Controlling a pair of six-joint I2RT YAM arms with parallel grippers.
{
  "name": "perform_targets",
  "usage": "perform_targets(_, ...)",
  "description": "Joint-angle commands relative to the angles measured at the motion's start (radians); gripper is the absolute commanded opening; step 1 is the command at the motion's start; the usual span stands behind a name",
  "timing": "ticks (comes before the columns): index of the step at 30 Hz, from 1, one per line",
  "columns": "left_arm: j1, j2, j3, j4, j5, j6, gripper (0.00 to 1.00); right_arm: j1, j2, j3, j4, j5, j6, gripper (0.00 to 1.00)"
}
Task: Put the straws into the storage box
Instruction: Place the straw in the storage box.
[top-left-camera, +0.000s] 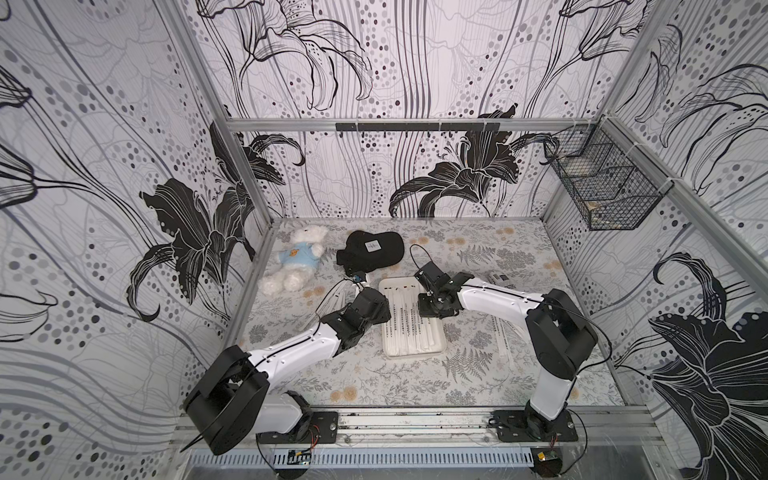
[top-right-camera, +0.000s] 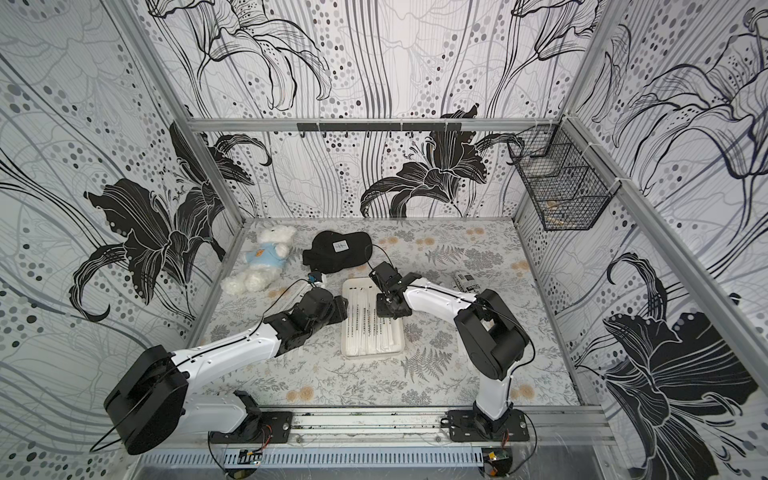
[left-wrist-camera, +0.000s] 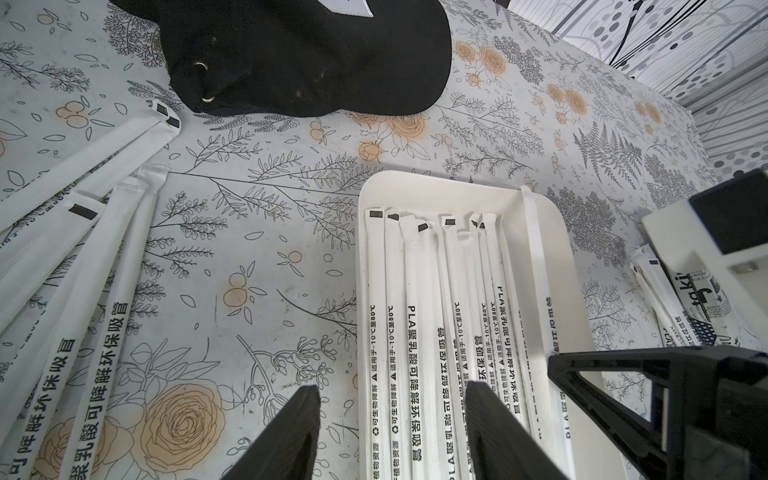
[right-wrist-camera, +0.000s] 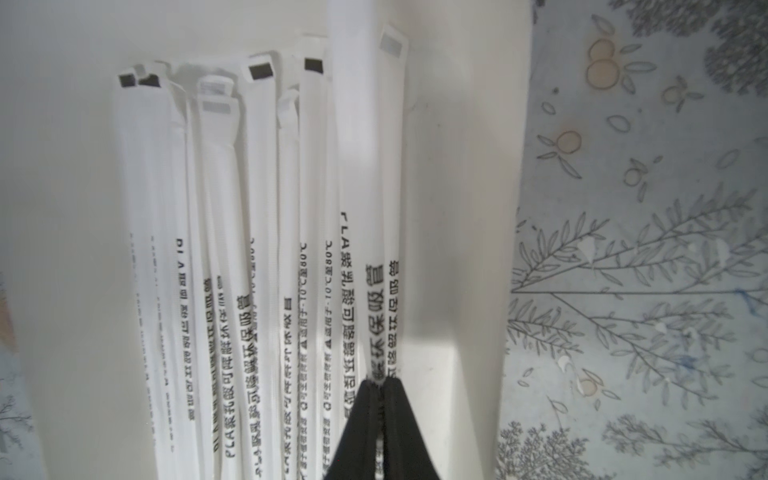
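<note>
The storage box (top-left-camera: 390, 286) (top-right-camera: 351, 286), a shallow white tray, lies mid-table with several straws (top-left-camera: 405, 322) (left-wrist-camera: 415, 291) (right-wrist-camera: 257, 249) lying lengthwise in it. My right gripper (right-wrist-camera: 380, 380) hangs over the box's right side, shut on one straw (right-wrist-camera: 374, 208) that points along the box just above those inside. At the box's left edge my left gripper (left-wrist-camera: 390, 386) is open and holds nothing. One finger is over the cloth, the other over the boxed straws. Loose straws lie on the cloth left of the box (left-wrist-camera: 83, 249) (top-left-camera: 340, 295) and right of it (top-left-camera: 505, 336).
A black cap (top-left-camera: 372, 249) (left-wrist-camera: 311, 54) lies just behind the box, with a white teddy bear (top-left-camera: 295, 262) to its left. A short printed tube (top-left-camera: 500, 279) rests behind the right arm. A black wire basket (top-left-camera: 602, 183) hangs on the right wall.
</note>
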Motion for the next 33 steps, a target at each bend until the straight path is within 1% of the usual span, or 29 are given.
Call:
perform_targets(1,0.007,-0.007,-0.011,0.033,0.004,0.001,0.61,0.0,0.032,-0.007,-0.026,0.024,-0.014,0.09)
perform_targets(11,0.01,-0.024,-0.02,0.03,0.001,0.0,0.61,0.0,0.047,-0.022,-0.018,0.031,-0.017,0.09)
perform_targets(18,0.01,-0.023,-0.014,0.035,0.005,0.0,0.61,0.0,0.036,-0.013,-0.028,0.045,-0.024,0.16)
perform_targets(22,0.01,-0.02,-0.009,0.035,0.006,0.003,0.61,0.0,0.014,0.001,-0.052,0.056,-0.032,0.17)
perform_targets(26,0.01,-0.012,0.0,0.036,0.008,0.006,0.61,0.0,-0.025,0.02,-0.09,0.066,-0.034,0.2)
perform_targets(29,0.01,-0.012,0.013,0.025,0.005,0.012,0.61,-0.004,-0.084,0.021,-0.129,0.073,-0.037,0.2)
perform_targets(33,0.009,-0.024,0.025,0.01,-0.016,0.032,0.61,-0.071,-0.193,-0.045,-0.166,0.081,-0.055,0.2)
